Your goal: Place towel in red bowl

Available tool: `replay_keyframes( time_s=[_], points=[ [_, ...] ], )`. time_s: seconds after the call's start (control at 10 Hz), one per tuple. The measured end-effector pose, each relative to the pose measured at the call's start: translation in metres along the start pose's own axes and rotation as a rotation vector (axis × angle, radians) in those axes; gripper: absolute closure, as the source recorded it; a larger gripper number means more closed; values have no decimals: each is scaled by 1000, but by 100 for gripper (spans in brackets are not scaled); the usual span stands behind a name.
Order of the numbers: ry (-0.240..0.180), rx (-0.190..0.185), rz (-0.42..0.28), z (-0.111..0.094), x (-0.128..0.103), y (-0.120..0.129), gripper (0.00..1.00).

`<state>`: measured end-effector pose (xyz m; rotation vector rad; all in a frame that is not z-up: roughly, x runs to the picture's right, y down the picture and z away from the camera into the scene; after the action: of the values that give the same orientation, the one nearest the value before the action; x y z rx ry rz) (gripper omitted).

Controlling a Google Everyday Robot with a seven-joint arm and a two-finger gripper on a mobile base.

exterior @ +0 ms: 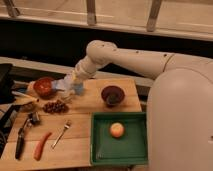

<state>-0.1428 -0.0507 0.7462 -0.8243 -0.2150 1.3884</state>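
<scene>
The gripper (71,85) is clenched on one crumpled grey-blue cloth towel (63,83), beside one round orange-red bowl (44,86) near the wooden table (80,137)'s left edge.

Two bowls are counted on the one counter (87,107): one red bowl (45,87) and one dark maroon bowl (112,95). One towel (63,85) is seen, gripped by the one hand (72,82), which is held just beside the red bowl. One green tray (100,147) is found, and one round pale fruit (116,130) is counted in it. One fork (61,134), one orange-red carrot-like piece (42,146), one bunch of dark grapes (55,106) and one dark-handled tool (21,141) are also counted.
</scene>
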Motion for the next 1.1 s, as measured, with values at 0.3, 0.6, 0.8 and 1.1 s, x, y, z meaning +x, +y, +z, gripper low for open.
replay_keyframes(
  time_s=[0.3,0.6,0.8,1.1],
  points=[
    [-15,-25,-61,14,-28,22,100],
    [-5,-59,-142,48,-68,59,100],
    [18,-78,-181,72,-89,74,100],
    [71,-108,-226,116,-106,91,100]
  ],
)
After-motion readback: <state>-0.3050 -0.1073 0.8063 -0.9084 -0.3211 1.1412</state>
